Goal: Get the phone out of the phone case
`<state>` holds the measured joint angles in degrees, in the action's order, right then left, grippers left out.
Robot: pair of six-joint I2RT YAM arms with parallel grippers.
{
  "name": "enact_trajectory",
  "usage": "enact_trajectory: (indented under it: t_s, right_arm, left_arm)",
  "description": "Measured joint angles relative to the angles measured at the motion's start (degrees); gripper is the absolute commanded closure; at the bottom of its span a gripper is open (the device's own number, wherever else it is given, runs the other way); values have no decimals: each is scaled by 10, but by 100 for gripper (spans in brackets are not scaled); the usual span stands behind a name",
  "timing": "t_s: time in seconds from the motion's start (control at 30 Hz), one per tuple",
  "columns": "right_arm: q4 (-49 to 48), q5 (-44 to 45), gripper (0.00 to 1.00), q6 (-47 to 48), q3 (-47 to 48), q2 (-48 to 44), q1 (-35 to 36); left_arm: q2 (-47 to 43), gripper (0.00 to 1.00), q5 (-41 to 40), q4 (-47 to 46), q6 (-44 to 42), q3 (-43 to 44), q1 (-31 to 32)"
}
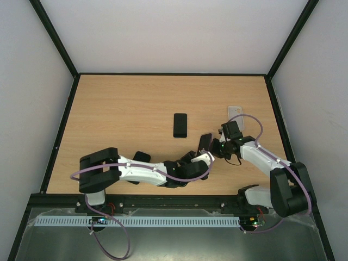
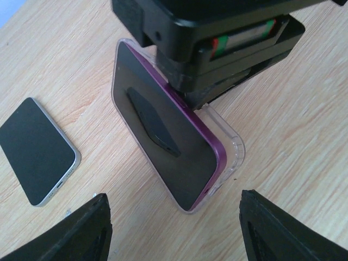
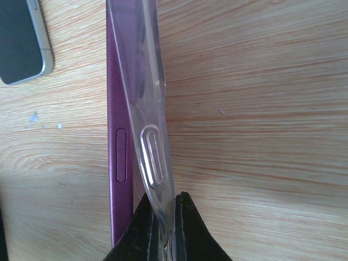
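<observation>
A purple phone with a dark screen stands tilted on edge on the wooden table, partly in a clear case. The case's side is peeled away from the phone's purple edge. My right gripper is shut on the clear case wall; it shows as the black body above the phone in the left wrist view. My left gripper is open, its fingers either side of the phone's lower end, not touching it. In the top view the phone sits between both grippers.
A second phone with a silver rim lies flat to the left, also in the top view and the right wrist view. A spare clear case lies behind the right gripper. A small black object lies by the left arm.
</observation>
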<state>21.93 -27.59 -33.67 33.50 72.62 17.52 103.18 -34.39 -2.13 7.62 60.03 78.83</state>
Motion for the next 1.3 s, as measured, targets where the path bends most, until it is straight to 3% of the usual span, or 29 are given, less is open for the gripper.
enact_trajectory:
  t_s: [0.3,0.63,0.9,1.07,1.3]
  right_arm:
    - [-16,-18,98,0,-1,2,0]
    - [-24,-23,98,0,-12,-13,0]
    - [-37,-45,98,-1,-17,-20,-3]
    - [-57,-74,98,-7,-23,-26,-4]
    - [-71,-106,98,-17,-33,-47,-4]
  left_arm:
    - [55,33,-40,4,-32,38,-1]
    - [90,43,-74,17,-52,80,-1]
    - [96,44,-105,18,-57,79,-1]
    - [96,56,-128,14,-57,66,-1]
    - [96,82,-156,9,-59,45,-1]
